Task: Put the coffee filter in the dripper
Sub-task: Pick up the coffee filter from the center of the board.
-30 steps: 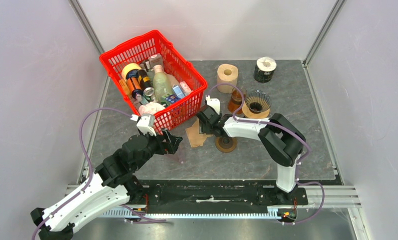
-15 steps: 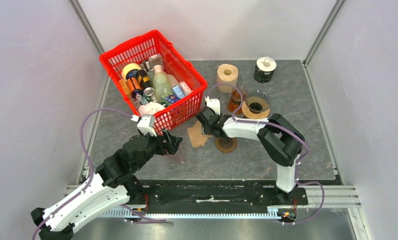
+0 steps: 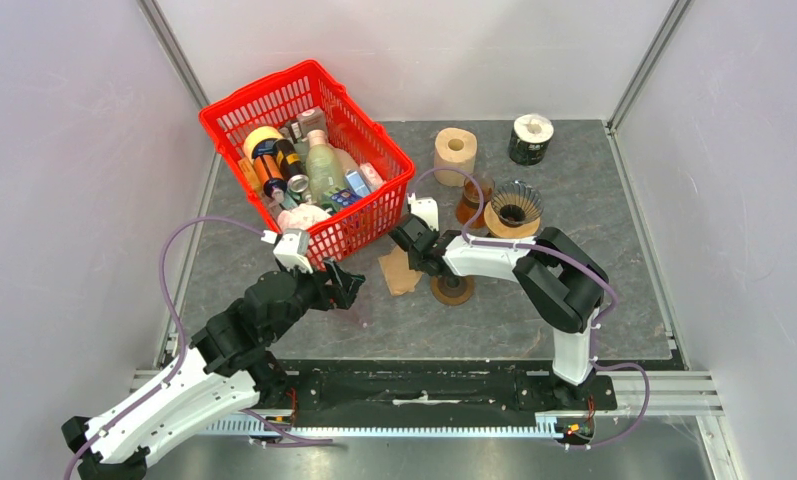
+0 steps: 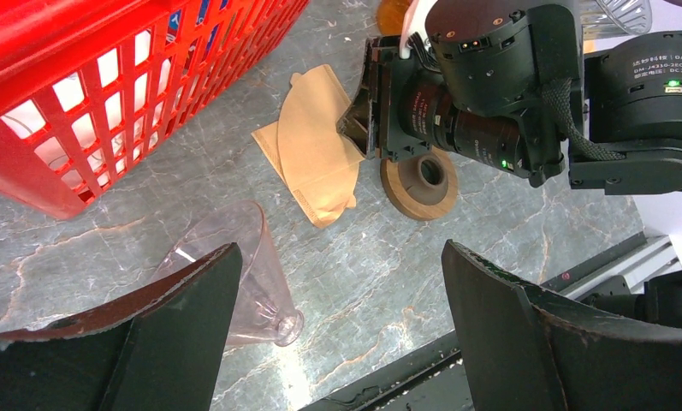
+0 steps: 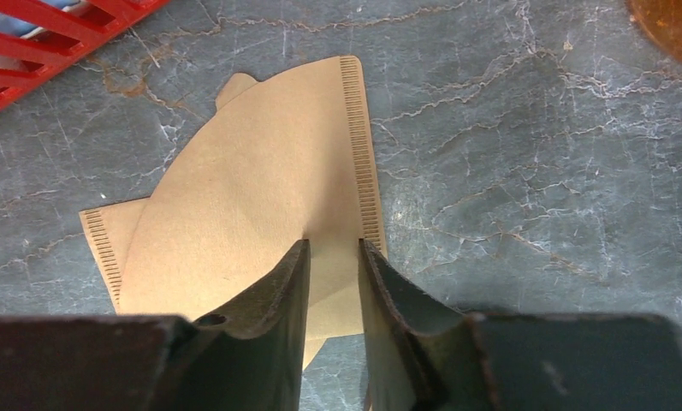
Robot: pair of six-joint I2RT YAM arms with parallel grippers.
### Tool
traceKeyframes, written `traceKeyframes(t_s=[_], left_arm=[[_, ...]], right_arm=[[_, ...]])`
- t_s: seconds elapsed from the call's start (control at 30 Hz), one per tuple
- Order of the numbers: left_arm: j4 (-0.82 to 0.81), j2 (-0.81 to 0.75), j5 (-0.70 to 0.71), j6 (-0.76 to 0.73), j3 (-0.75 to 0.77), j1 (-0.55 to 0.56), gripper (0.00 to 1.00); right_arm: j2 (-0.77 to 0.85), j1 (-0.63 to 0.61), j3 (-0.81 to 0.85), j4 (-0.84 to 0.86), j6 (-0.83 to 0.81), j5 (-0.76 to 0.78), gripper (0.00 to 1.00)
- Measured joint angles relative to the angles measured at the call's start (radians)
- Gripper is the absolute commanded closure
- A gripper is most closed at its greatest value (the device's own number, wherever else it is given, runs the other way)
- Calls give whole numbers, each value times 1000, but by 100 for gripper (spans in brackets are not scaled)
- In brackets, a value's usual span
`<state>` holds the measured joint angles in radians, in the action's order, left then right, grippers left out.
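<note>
The brown paper coffee filter (image 3: 398, 272) (image 5: 252, 197) lies flat on the grey stone table, just right of the red basket. My right gripper (image 3: 408, 250) (image 5: 333, 244) is down on the filter's right edge. Both fingertips rest on the paper and a narrow gap remains between the jaws. A second filter edge (image 5: 102, 235) pokes out beneath. The clear plastic cone-shaped cup (image 4: 234, 274) lies on its side beside my left gripper (image 3: 345, 285) (image 4: 341, 248). That gripper hovers wide open and empty, with the cone by its left finger.
A red basket (image 3: 374, 215) full of bottles and cans stands at the back left. A brown wooden ring (image 3: 453, 288) lies right of the filter. A ribbed cone on a brown base (image 3: 515, 208), an amber jar (image 3: 471, 203), a paper roll (image 3: 455, 154) and a dark roll (image 3: 531, 139) stand behind.
The right gripper's jaws have narrowed over the filter and its head has edged slightly left. The filter has shifted a little to the right. The left arm has not moved.
</note>
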<state>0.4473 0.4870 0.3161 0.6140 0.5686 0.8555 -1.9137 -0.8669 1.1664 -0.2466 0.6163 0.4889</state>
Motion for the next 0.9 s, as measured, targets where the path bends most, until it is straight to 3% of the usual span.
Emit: traceKeyframes(t_s=[0.27,0.9], left_arm=[[0,-1,2,0,0,0,7],[0,-1,14,1,0,0,6]], right_arm=[[0,0,2,-5,-6,7,80],[26,4,13,-82,-45,2,59]])
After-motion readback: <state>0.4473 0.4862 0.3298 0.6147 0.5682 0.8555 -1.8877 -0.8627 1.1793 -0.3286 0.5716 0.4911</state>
